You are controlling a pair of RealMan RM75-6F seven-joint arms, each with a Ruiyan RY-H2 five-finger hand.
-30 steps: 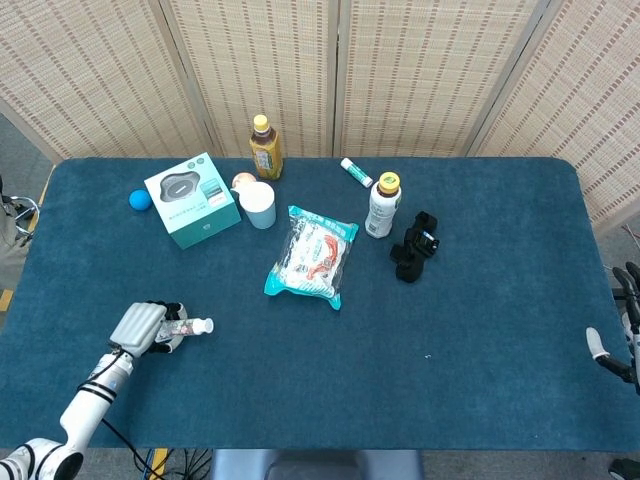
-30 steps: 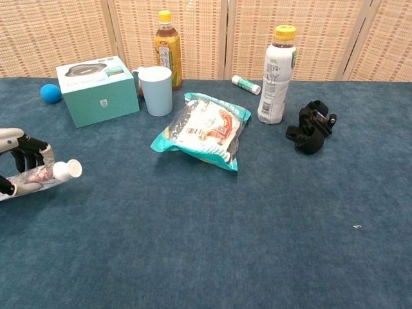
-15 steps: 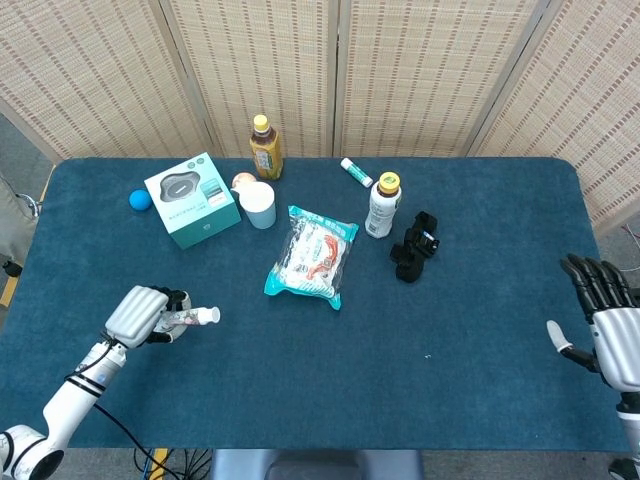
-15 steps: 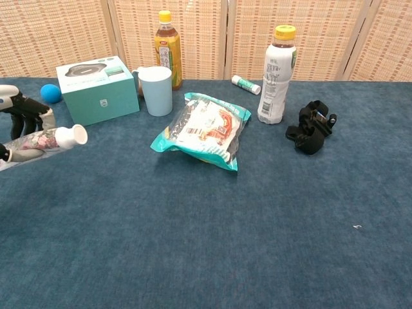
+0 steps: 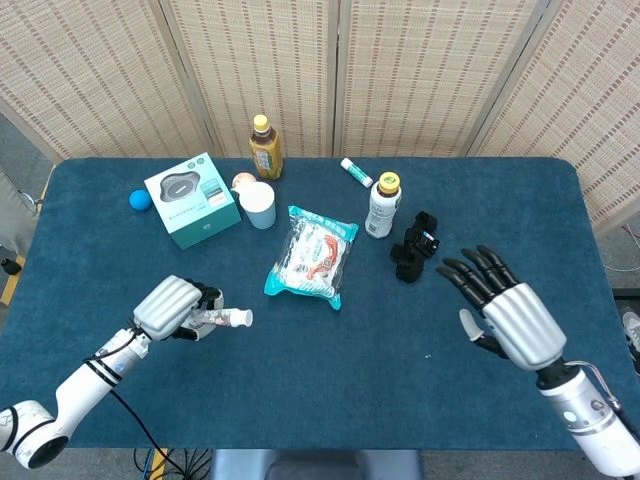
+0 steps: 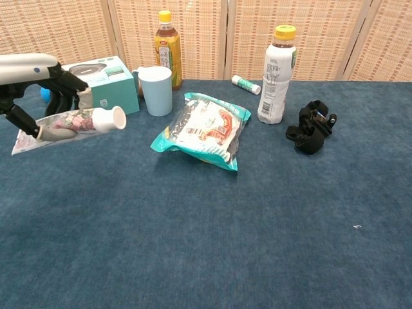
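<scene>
We are gripping a floral tube [image 6: 74,122] in our left hand [image 5: 172,308]; our right hand [image 5: 505,312] is hovering spread over the bench [image 5: 330,370].

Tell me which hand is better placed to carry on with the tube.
Left. The left hand already grips the white-capped tube, lifted off the blue table. The right hand is open near the black object, far across.

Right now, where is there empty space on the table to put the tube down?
The left hand holds the tube. The blue table is bare along the near edge, in front of the snack bag. The far side is crowded: teal box, cup, two bottles, black clump.
</scene>
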